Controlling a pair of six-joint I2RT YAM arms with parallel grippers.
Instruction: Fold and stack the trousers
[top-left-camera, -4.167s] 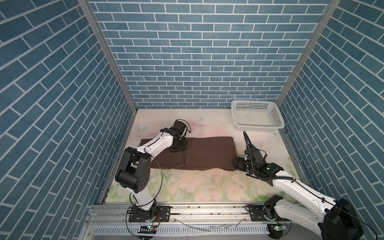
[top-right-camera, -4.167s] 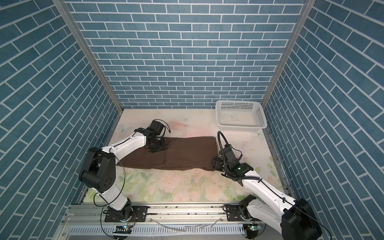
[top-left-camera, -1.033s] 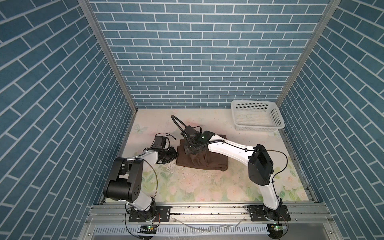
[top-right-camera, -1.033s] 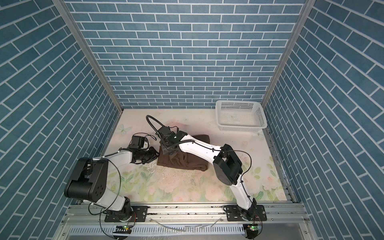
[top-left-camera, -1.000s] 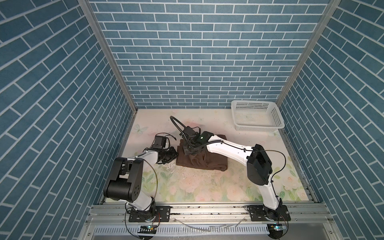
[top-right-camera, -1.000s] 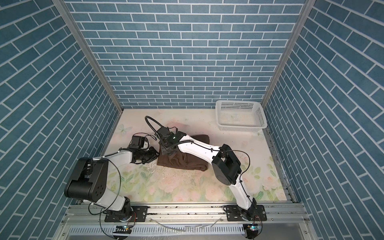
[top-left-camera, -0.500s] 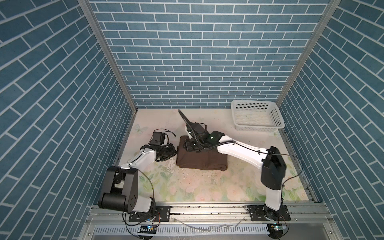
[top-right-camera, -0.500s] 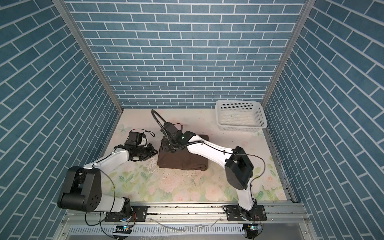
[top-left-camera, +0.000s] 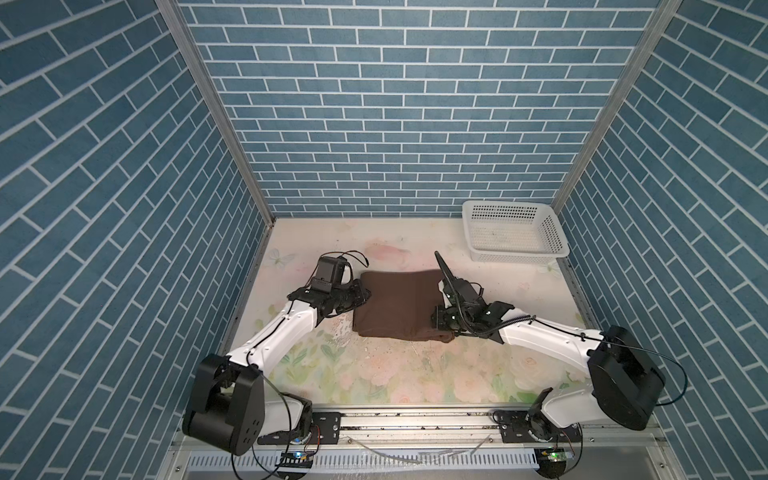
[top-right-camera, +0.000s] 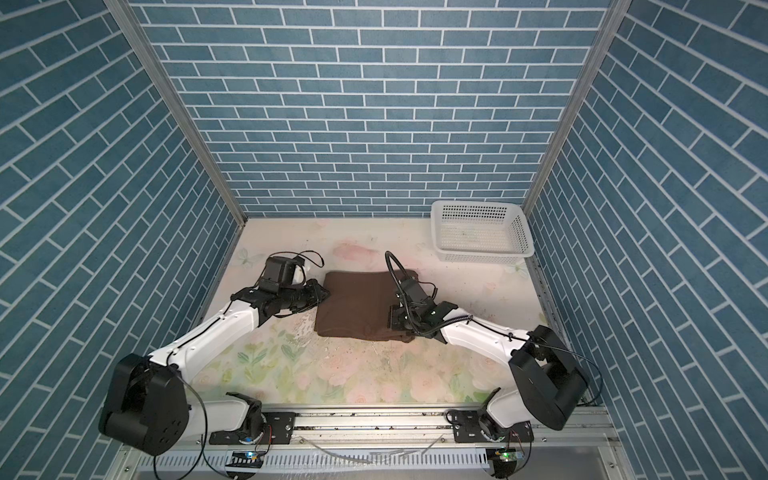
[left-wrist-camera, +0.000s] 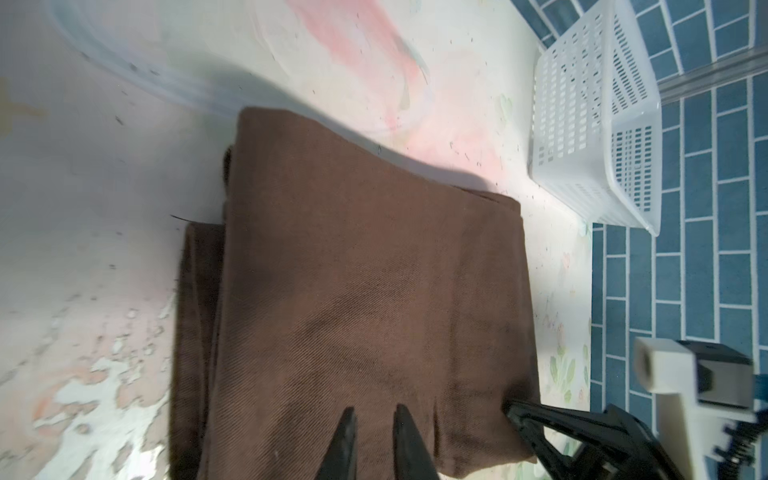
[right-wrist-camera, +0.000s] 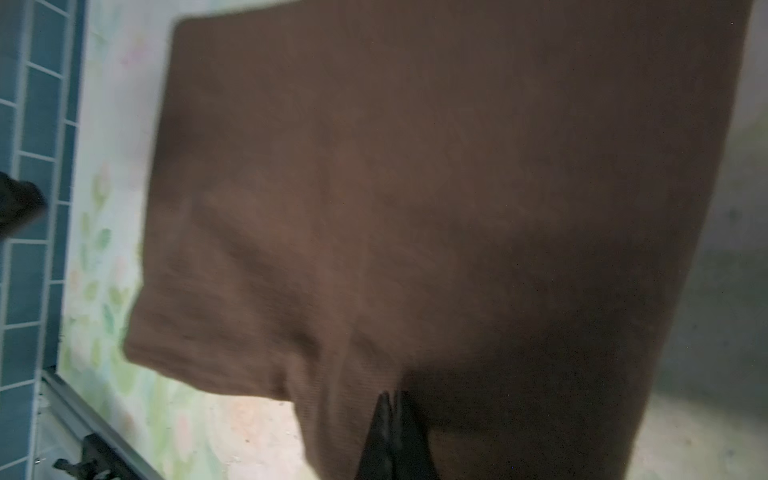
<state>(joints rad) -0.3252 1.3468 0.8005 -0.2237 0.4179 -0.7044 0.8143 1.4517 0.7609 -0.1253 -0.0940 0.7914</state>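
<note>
You are looking at the trousers (top-left-camera: 395, 303) lying folded into a compact brown pack around the middle of the table (top-left-camera: 415, 374), well away from every edge. In the left wrist view a lower layer is peeking out from under the top layer along the pack's left side (left-wrist-camera: 195, 332).

Your left gripper (top-left-camera: 365, 296) is raised above the pack's left edge. Its wrist camera is showing the jaws (left-wrist-camera: 372, 419) standing only a narrow gap apart, with both black fingers (left-wrist-camera: 345, 440) lying over the top layer and flat cloth showing between them.

Your right gripper (top-left-camera: 436, 320) is reaching in at the pack's near right corner, where a small bunch of cloth is sticking out toward the table's near edge. Its jaws are pressing together with no gap (right-wrist-camera: 390, 401), and the tips are meeting the cloth's border. That view is blurring too much to tell whether any fabric is caught between them.

The white basket (top-left-camera: 515, 249) is standing in the table's far right corner, well apart from the trousers and from both grippers.
</note>
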